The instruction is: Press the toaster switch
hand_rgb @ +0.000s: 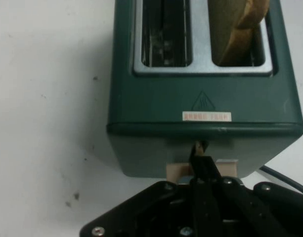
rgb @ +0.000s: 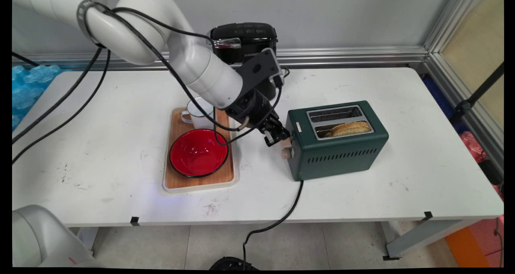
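White bench (rgb: 362, 193) under a grey wall: from the main view I saw the gripper (rgb: 277, 139) at the green toaster (rgb: 338, 139)'s end, jaws closed against its beige lever (rgb: 286, 148). Toast (rgb: 350, 128) sat in the near slot. At nine o'clock stood a tray (rgb: 173, 183) with a red bowl (rgb: 198, 152) and white mug (rgb: 197, 115).

From the hand view, the closed jaws sat on the lever (hand_rgb: 177, 173)'s top edge. I judged an off-centre push could slip off or skid the toaster (hand_rgb: 200, 103).
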You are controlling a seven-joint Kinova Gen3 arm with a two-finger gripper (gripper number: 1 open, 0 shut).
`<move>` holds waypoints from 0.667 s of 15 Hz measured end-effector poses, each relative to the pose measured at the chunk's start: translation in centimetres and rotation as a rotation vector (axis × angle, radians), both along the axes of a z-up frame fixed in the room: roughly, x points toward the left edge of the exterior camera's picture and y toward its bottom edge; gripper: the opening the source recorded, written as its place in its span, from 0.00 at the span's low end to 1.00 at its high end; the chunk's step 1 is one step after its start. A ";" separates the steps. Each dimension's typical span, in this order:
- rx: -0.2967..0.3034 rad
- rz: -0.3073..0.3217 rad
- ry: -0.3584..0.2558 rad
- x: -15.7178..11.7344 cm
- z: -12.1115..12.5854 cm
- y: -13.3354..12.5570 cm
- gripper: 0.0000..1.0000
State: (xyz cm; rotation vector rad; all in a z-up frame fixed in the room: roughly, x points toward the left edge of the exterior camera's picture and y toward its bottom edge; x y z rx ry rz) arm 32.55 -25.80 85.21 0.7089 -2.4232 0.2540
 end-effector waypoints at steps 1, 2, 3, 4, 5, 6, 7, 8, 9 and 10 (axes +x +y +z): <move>0.004 0.000 -0.005 -0.1 -0.2 0.0 0.00; 0.007 0.001 -0.008 -0.1 -0.4 0.0 0.00; 0.011 0.002 -0.012 -0.2 -0.7 0.0 0.00; 0.014 0.003 -0.016 -0.3 -0.9 0.0 0.00; 0.017 0.004 -0.019 -0.4 -1.1 0.1 0.00; 0.020 0.005 -0.023 -0.4 -1.3 0.1 0.00; 0.023 0.006 -0.025 -0.5 -1.5 0.1 0.00; 0.025 0.006 -0.027 -0.6 -1.7 0.1 0.00; 0.027 0.007 -0.029 -0.7 -1.8 0.0 0.00; 0.028 0.007 -0.031 -0.7 -2.0 0.0 0.00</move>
